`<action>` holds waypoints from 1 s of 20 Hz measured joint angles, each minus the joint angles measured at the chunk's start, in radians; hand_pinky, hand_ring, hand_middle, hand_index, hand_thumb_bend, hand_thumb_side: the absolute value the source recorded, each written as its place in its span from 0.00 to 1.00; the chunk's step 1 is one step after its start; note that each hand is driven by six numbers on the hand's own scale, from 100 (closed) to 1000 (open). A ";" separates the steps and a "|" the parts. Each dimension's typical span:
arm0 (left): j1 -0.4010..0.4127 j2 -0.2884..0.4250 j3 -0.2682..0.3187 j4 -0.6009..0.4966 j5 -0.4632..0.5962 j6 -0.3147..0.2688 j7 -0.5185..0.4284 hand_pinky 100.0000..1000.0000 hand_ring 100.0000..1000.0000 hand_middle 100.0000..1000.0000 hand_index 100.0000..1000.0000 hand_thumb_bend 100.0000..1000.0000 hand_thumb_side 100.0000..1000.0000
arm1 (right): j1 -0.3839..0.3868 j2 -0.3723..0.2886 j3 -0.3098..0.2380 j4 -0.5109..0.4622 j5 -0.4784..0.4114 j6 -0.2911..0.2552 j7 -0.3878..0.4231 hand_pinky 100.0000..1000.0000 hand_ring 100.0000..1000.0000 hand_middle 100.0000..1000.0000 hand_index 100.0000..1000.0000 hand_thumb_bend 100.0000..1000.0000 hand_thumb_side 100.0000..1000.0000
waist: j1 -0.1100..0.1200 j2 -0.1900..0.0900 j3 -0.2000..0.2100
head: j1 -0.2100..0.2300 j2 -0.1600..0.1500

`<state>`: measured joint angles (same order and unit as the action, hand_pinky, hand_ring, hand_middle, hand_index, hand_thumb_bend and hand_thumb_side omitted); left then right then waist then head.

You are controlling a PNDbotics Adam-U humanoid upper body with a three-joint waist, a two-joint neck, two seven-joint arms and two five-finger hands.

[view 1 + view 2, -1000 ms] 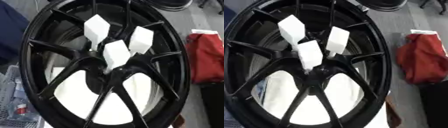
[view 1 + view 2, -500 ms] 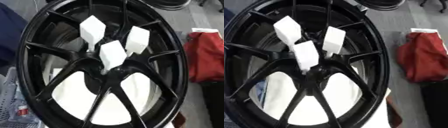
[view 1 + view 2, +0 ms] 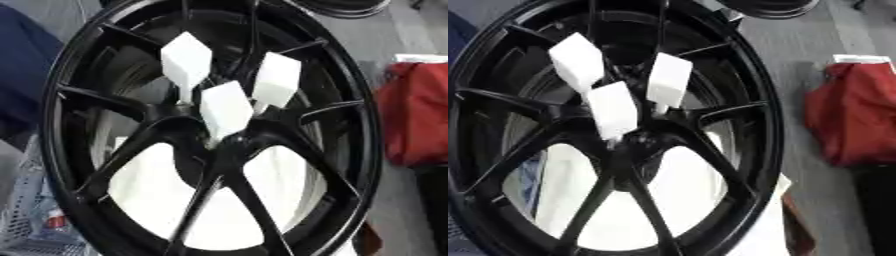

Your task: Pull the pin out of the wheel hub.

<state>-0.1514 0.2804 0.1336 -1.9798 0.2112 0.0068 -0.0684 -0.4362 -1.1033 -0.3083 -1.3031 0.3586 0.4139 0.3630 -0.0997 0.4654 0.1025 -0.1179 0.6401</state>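
A black spoked wheel (image 3: 96, 65) fills both views, lying tilted with its hub (image 3: 219, 145) near the middle. Three white pins with blocky heads stand in the hub: one at the upper left (image 3: 185, 62), one at the upper right (image 3: 276, 80), one in front (image 3: 226, 108). Each has a thin white stem going down into the hub. White surface shows through the lower spoke gaps. Neither of my hands shows in any view.
A red cloth or bag (image 3: 850, 117) lies on the grey floor to the right. Dark blue fabric (image 3: 22, 75) sits at the left. A wire basket with small items (image 3: 35, 220) shows at the lower left. Another black rim (image 3: 767, 7) lies at the top.
The whole picture has hardly shifted. The pins stay in the hub as before.
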 measured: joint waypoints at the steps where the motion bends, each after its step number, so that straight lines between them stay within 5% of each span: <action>1: 0.000 -0.002 0.000 0.000 0.000 0.000 0.000 1.00 0.52 0.70 0.87 0.05 0.98 | 0.011 0.015 -0.001 0.000 -0.001 0.004 -0.014 0.78 0.71 0.46 0.69 0.00 0.04 | 0.004 0.002 -0.001 | 0.002 -0.001; 2: 0.000 -0.005 0.000 0.000 0.000 0.000 0.000 1.00 0.52 0.70 0.87 0.05 0.98 | 0.020 0.029 -0.004 0.000 -0.003 0.007 -0.028 0.78 0.72 0.48 0.70 0.00 0.03 | 0.006 0.003 -0.001 | 0.002 -0.001; 3: 0.000 -0.008 0.000 0.000 0.000 0.000 0.000 1.00 0.52 0.70 0.87 0.05 0.98 | 0.028 0.043 -0.006 -0.001 -0.008 0.009 -0.041 0.80 0.79 0.67 0.78 0.00 0.03 | 0.009 0.004 -0.001 | 0.003 -0.001; 6: -0.001 -0.008 0.000 0.000 0.000 0.000 0.000 1.00 0.52 0.70 0.87 0.06 0.98 | 0.050 0.070 -0.012 -0.011 -0.024 0.011 -0.072 0.84 0.85 0.78 0.85 0.00 0.02 | 0.013 0.007 -0.001 | 0.005 -0.002; 20: -0.001 -0.016 0.000 0.000 0.001 0.002 -0.002 1.00 0.53 0.70 0.87 0.06 0.98 | 0.064 0.096 -0.037 -0.104 -0.089 -0.025 -0.186 0.85 0.87 0.83 0.90 0.00 0.03 | 0.017 0.007 -0.008 | 0.009 -0.002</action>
<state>-0.1520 0.2644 0.1335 -1.9798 0.2124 0.0090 -0.0699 -0.3722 -1.0076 -0.3453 -1.4071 0.2696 0.3893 0.1773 -0.0824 0.4725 0.0947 -0.1089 0.6380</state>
